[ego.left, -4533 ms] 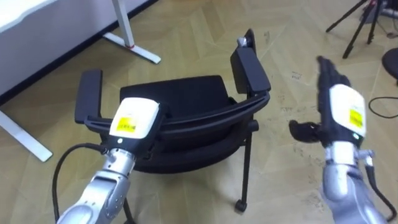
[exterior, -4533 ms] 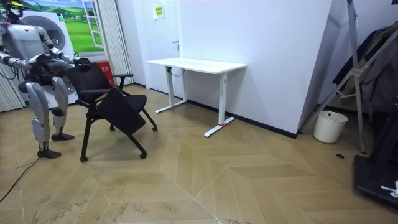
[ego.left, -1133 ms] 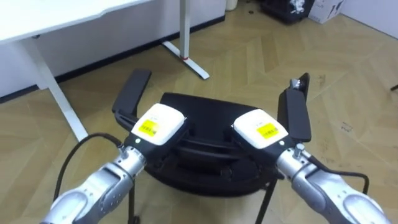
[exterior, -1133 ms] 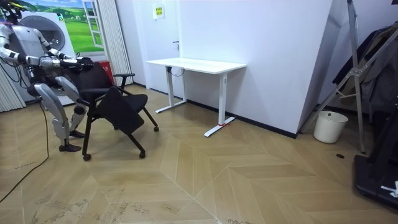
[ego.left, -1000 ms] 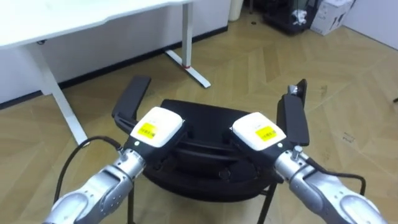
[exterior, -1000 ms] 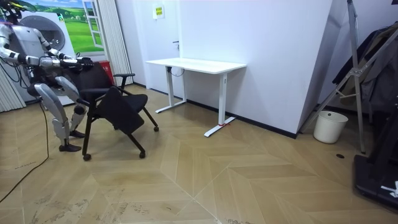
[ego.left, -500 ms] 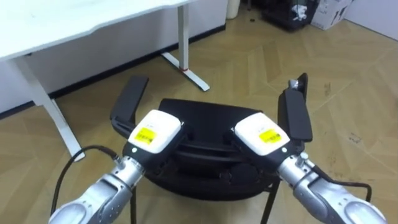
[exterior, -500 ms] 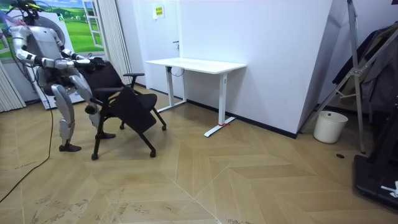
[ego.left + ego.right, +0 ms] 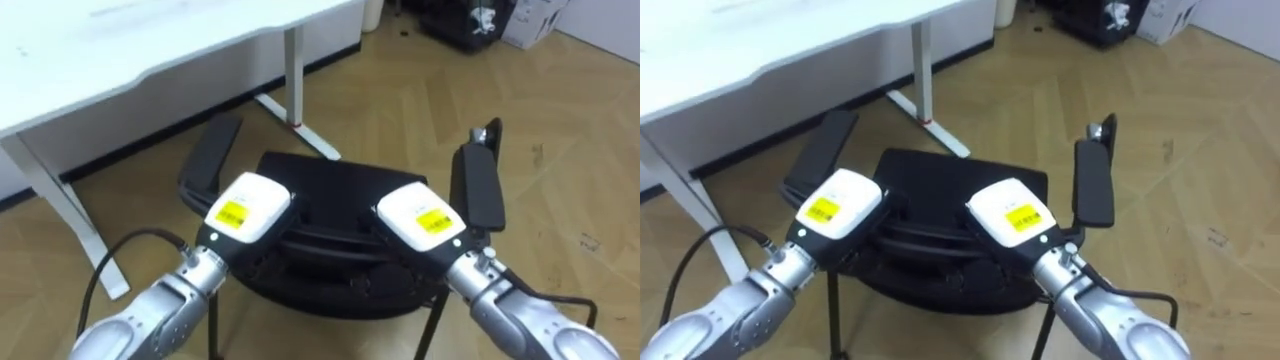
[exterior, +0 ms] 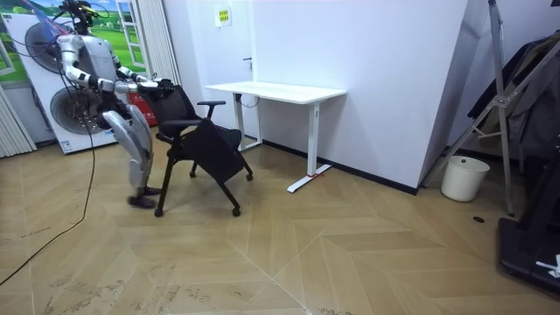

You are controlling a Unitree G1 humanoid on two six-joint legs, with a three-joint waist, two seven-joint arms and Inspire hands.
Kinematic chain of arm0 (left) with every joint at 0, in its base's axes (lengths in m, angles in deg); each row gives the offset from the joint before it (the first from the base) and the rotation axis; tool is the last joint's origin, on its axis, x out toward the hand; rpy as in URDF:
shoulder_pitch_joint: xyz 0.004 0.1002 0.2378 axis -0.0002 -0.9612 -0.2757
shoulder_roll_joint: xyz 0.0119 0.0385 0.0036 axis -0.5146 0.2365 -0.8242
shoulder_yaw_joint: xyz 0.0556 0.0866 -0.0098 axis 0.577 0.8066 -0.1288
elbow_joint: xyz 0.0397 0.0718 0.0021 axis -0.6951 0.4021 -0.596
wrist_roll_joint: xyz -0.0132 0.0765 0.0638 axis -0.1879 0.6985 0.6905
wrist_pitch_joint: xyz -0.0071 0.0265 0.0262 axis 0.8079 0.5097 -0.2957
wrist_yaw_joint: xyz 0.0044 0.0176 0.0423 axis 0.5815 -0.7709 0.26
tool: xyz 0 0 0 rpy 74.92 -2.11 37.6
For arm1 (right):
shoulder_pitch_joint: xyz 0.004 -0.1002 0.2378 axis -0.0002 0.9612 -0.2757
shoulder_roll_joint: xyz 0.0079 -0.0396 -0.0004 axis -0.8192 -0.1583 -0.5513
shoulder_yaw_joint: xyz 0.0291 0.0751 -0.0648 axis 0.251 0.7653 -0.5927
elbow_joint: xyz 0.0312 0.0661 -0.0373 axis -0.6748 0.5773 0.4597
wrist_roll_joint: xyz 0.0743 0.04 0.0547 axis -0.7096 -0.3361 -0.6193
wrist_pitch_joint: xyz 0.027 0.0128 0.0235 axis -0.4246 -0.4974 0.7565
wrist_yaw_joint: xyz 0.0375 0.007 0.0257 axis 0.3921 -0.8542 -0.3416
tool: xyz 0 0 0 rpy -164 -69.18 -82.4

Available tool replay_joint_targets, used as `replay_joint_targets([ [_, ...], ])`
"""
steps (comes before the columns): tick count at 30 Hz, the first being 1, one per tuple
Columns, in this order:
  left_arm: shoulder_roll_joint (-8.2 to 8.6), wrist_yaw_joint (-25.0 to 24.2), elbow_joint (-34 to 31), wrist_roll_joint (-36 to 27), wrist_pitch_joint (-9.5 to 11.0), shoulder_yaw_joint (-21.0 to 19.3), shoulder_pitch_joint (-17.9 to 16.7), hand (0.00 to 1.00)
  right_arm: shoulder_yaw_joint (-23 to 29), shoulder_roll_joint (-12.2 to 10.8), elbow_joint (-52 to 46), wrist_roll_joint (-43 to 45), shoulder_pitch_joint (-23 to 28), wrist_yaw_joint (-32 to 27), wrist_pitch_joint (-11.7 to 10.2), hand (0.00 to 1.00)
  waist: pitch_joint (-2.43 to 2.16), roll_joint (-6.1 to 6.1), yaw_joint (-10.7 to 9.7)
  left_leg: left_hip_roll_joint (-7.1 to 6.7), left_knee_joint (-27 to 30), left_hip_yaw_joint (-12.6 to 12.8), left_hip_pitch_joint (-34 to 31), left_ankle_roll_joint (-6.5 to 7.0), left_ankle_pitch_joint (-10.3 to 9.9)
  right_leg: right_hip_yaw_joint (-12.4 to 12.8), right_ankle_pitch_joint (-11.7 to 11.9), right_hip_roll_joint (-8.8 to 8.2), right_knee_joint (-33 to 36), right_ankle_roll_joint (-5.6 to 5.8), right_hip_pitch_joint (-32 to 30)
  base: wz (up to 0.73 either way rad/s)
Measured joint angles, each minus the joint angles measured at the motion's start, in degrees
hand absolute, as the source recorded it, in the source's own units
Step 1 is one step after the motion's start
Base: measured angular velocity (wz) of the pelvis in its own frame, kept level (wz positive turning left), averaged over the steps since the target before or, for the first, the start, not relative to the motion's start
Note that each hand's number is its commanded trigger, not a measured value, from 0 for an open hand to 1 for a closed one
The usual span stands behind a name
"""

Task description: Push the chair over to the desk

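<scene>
Chair (image 9: 340, 192) is standing on the wooden floor (image 9: 560, 120) near the white desk (image 9: 150, 40), its seat facing it. Left hand (image 9: 243, 208) and right hand (image 9: 423, 217) are sitting at its backrest top. Their fingers are hidden, so I cannot tell their grip. Pushing is probably going on midway, with the gap to the desk left to close.

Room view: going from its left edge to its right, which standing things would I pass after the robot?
chair → white desk → white bin
</scene>
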Motion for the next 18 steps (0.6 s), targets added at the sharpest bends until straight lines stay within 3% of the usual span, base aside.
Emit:
replay_joint_targets([
  [1, 0.01, 0.08, 0.18, 0.00, 0.34, 0.00, -0.44, 1.00, 0.00, -0.09, 0.02, 0.05, 0.55, -0.05, -0.26, 1.00, -0.04, 0.00, -0.90, -0.47, -0.61, -1.46, 1.57, -0.39, -0.76, 0.13, 3.13, 0.06, -8.18, 0.00, 0.63, 0.73],
  [2, 0.11, 0.18, 0.50, -0.04, 0.60, 0.00, -0.73, 1.00, 0.01, -0.10, 0.12, 0.08, 0.86, -0.12, -0.50, 1.00, -0.27, -0.31, -1.72, -0.92, -0.97, -3.20, 3.21, -0.78, -1.65, 0.31, 7.90, -0.25, -13.00, -0.23, 1.47, 0.81],
  [3, 0.49, 0.04, 0.60, 0.04, 0.57, -0.11, -1.11, 1.00, 0.13, -0.11, 0.11, 0.56, 1.26, -0.27, -0.59, 1.00, -0.84, -0.51, -1.98, -0.77, -1.29, -4.71, 4.58, -1.55, -2.59, 0.79, 11.03, 0.72, -14.33, -1.40, 3.33, 0.60],
  [5, 0.98, -0.02, 0.68, 0.05, 0.58, -0.28, -0.53, 1.00, 1.19, -0.04, 0.18, 0.60, 1.07, -0.30, -1.18, 1.00, -0.78, -0.21, -1.83, -0.02, -1.27, -6.44, 5.55, -2.62, -3.88, 0.34, 12.67, 1.80, -14.03, -3.18, 4.56, 0.47],
  [7, 1.38, -0.01, 0.98, 0.09, 0.53, -0.35, 0.36, 1.00, 1.69, 0.06, 0.24, 0.75, 0.40, -0.02, -1.17, 1.00, -1.06, 0.38, -1.67, 1.45, -1.74, -7.48, 5.99, -3.69, -4.65, -1.53, 11.75, 2.78, -13.43, -4.42, 5.21, 0.36],
  [10, 2.59, 0.22, 1.10, 1.37, 0.21, -1.81, 1.20, 1.00, 2.04, 0.26, 0.67, 0.93, -1.72, 0.97, -1.14, 1.00, -0.86, 0.11, -1.42, 3.16, -1.28, -7.14, 6.74, -5.15, -5.20, -3.31, 8.04, 3.16, -10.37, -5.47, 5.43, 0.24],
  [12, 3.24, 0.06, 1.15, 2.10, 0.21, -2.78, 1.34, 1.00, 2.04, 0.14, 1.15, 1.09, -2.74, 1.63, -1.17, 1.00, -0.38, -0.44, -1.17, 4.33, 2.41, -5.10, 6.51, -5.83, -5.56, -4.17, 5.36, 3.18, -8.89, -6.01, 6.48, 0.23],
  [13, 3.33, -0.04, 1.01, 2.32, 0.21, -3.00, 1.33, 1.00, 2.12, 0.06, 1.32, 1.07, -2.80, 1.64, -1.20, 1.00, -0.21, -0.79, -0.81, 5.52, 6.23, -3.23, 5.58, -6.04, -5.66, -5.29, 3.61, 3.10, -7.92, -6.39, 7.32, 0.33],
  [15, 3.39, -0.30, 0.37, 2.72, 0.22, -3.16, 1.32, 1.00, 2.85, 0.04, 1.46, 1.02, -2.63, 1.59, -2.10, 1.00, -0.02, -1.01, -0.69, 7.54, 12.61, -1.97, 3.41, -6.63, -5.34, -7.61, 1.48, 3.10, -6.98, -7.19, 8.77, 0.45],
  [17, 3.46, -0.51, -0.16, 3.24, 0.20, -3.34, 1.36, 1.00, 3.41, -0.19, 1.48, 0.96, -2.32, 1.37, -2.41, 1.00, 0.33, -1.61, -1.08, 9.55, 18.45, -1.32, 1.07, -9.85, -3.24, -9.79, -0.51, 3.24, -7.09, -7.83, 10.89, 0.53],
  [18, 3.51, -0.49, -0.18, 3.29, 0.18, -3.41, 1.38, 1.00, 3.48, -0.23, 1.48, 0.96, -2.32, 1.35, -2.41, 1.00, 0.35, -1.71, -1.13, 10.05, 19.62, -1.11, 0.45, -9.97, -2.57, -10.40, -0.83, 3.26, -7.40, -7.97, 11.38, 0.46],
])
